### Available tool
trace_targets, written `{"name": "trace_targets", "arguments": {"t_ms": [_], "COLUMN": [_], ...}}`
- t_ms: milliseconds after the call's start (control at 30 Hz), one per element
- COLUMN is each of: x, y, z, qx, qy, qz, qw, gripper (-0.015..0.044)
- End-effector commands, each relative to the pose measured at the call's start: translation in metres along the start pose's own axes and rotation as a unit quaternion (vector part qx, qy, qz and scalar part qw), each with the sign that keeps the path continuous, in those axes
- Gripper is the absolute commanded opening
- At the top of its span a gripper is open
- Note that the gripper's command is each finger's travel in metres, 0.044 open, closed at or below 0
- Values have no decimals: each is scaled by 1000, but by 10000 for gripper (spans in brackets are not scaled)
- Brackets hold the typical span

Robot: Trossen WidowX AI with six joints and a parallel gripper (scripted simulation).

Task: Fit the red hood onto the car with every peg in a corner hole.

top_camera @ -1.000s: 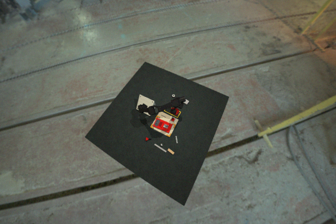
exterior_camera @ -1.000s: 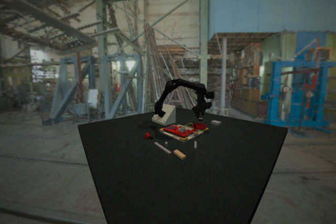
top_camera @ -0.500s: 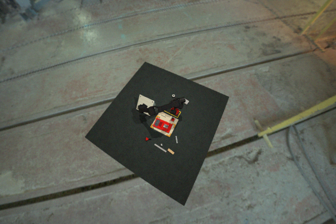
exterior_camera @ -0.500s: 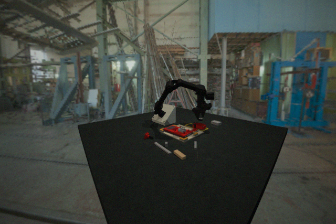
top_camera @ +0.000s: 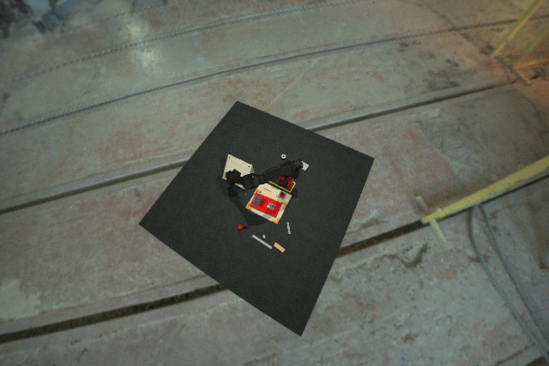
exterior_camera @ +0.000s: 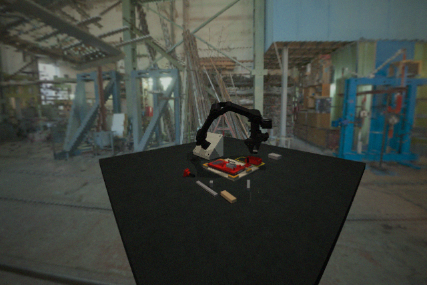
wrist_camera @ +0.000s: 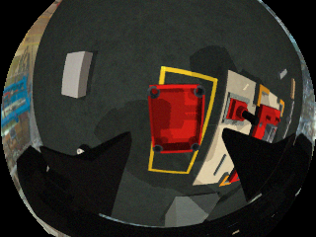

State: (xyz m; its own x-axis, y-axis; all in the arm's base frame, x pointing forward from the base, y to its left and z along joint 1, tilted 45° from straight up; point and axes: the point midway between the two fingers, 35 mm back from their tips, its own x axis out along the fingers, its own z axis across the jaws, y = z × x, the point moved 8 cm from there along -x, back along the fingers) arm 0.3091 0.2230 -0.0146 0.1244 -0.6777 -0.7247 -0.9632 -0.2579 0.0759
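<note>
The red hood point(top_camera: 289, 183) point(exterior_camera: 254, 160) point(wrist_camera: 174, 120) lies flat on the table inside a yellow outline point(wrist_camera: 192, 74), with a dark hole in each corner. My gripper point(top_camera: 289, 174) point(exterior_camera: 253, 149) point(wrist_camera: 180, 134) is open and empty, pointing down a little above the hood; in the wrist view its two dark fingers stand either side of it. The red chassis point(top_camera: 265, 204) point(exterior_camera: 225, 166) point(wrist_camera: 264, 118) with its grey engine sits in the tan jig point(top_camera: 285, 201) point(exterior_camera: 249, 171) right beside the hood.
A grey block point(top_camera: 304, 165) point(exterior_camera: 274, 155) point(wrist_camera: 78, 74) lies beyond the hood, with a small washer point(top_camera: 283, 156) nearby. In front of the jig lie a small red piece point(top_camera: 240, 226) point(exterior_camera: 187, 172), a grey bar point(top_camera: 262, 241) point(exterior_camera: 207, 187), a tan block point(top_camera: 279, 247) point(exterior_camera: 228, 196) and a short grey peg point(top_camera: 288, 227) point(exterior_camera: 247, 183). The arm's white base point(top_camera: 237, 163) point(exterior_camera: 211, 144) stands behind the jig.
</note>
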Motion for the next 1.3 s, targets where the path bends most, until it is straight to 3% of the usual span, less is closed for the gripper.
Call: {"name": "trace_targets", "arguments": {"t_ms": [0, 1267], "x": [5, 29], "y": [2, 5], "z": [0, -2], "qx": [-4, -4], "qy": [4, 5], "qz": [2, 2], "qw": [1000, 1000], "gripper": [440, 440]}}
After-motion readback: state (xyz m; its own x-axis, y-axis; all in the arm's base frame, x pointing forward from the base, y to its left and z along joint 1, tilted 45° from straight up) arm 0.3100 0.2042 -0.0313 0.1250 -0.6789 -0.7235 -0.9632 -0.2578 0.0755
